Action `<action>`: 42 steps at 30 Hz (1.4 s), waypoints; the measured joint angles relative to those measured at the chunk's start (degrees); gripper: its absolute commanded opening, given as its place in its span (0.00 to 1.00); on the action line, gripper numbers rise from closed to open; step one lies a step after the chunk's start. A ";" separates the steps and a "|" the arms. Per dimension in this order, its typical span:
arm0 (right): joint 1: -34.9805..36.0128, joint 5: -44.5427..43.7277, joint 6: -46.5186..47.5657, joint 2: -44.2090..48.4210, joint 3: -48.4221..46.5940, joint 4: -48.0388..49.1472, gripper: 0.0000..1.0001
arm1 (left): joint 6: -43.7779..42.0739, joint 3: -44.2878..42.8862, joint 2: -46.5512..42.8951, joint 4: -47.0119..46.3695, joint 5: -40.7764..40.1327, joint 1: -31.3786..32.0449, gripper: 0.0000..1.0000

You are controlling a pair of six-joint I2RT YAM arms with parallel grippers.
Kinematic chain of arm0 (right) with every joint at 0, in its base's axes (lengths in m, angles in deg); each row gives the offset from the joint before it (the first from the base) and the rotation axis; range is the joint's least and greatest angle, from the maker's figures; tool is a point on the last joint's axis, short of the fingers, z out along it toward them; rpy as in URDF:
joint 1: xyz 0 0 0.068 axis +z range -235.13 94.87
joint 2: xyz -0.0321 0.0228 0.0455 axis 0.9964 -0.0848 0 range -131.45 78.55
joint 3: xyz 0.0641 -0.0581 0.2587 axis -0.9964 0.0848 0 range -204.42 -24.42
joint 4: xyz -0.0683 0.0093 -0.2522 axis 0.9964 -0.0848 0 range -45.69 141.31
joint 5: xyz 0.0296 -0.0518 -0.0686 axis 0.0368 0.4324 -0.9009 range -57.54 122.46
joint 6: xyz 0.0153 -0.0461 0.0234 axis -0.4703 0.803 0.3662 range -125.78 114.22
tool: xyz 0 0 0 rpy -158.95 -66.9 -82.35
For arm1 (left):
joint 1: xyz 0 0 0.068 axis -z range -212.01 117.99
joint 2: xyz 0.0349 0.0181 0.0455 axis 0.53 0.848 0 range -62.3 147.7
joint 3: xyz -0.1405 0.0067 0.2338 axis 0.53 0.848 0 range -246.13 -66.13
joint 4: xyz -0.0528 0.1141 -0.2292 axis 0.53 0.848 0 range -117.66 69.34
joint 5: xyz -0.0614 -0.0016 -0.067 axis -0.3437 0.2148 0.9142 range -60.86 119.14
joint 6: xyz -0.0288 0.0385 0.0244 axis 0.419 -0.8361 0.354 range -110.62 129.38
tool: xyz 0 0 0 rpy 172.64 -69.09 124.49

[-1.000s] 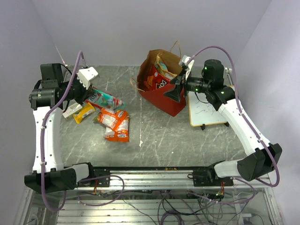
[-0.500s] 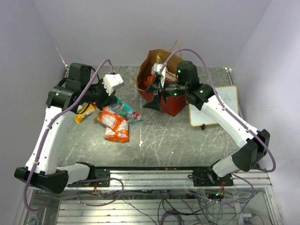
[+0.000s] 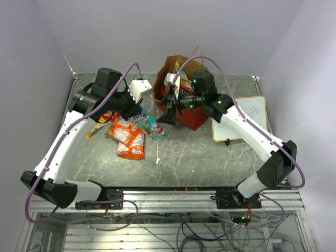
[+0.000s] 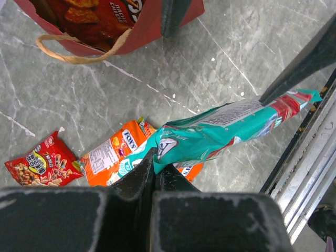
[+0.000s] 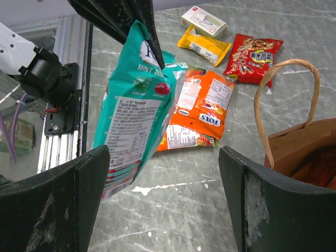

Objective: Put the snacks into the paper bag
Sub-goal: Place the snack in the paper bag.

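- left gripper [image 4: 155, 160] pinched tight on the top corner of teal mint packet [image 4: 220, 128], which hangs below it
- right gripper [image 5: 163, 157] jaws spread wide, holding nothing; mint packet hangs just ahead, between its fingers in the wrist view
- red paper bag [image 5: 294, 149] right beside right gripper, orange chip bag [image 4: 89, 16] inside
- orange FOX'S packet [image 5: 202, 113], red nut packet [image 5: 254, 52], yellow packet [image 5: 203, 46] flat on grey table [image 5: 210, 210] under left gripper
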 measured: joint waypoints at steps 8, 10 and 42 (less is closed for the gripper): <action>0.09 -0.52 -0.94 0.00 0.00 0.02 0.83 | 1.55 -0.68 0.42 -0.85 -1.84 0.48 0.07; 0.11 -0.81 -1.31 0.02 0.02 0.09 0.82 | 1.77 -0.68 0.44 -1.14 -2.12 0.70 0.07; 1.53 -4.02 -5.53 1.20 7.63 5.40 0.40 | 8.11 -0.76 1.05 -4.74 -5.57 1.38 0.07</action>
